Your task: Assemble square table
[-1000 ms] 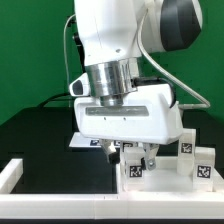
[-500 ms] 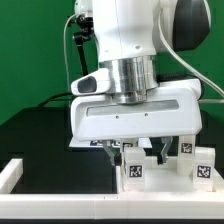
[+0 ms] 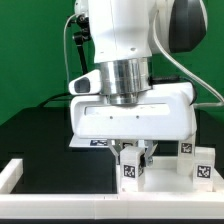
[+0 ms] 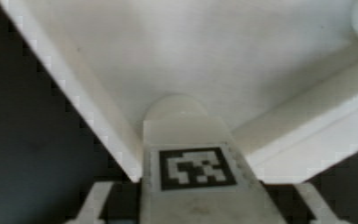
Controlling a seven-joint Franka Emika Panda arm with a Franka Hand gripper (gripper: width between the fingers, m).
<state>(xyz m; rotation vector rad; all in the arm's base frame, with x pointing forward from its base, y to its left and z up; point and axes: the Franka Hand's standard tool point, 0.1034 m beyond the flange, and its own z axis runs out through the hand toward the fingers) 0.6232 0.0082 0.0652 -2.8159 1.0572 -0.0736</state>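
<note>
My gripper (image 3: pixel 132 152) hangs low over the right front of the table. Its two fingers flank an upright white table leg (image 3: pixel 131 172) with a black-and-white tag. In the wrist view the leg (image 4: pixel 197 150) fills the gap between the fingers (image 4: pixel 105 203) and both press its sides. Two more tagged white legs stand to the exterior view's right, one near (image 3: pixel 202 166) and one further back (image 3: pixel 185 147). The square slab lies under the legs at the front right in the exterior view. The broad white surface (image 4: pixel 247 60) beyond the leg in the wrist view is that slab.
The white rail frame (image 3: pixel 12 172) edges the black surface along the front, and the legs stand against it (image 3: pixel 168 180). The marker board (image 3: pixel 92 143) peeks out behind the gripper. A green backdrop stands behind.
The gripper has stayed over the leg. Its fingers have narrowed onto the leg. The leg has turned in place.
</note>
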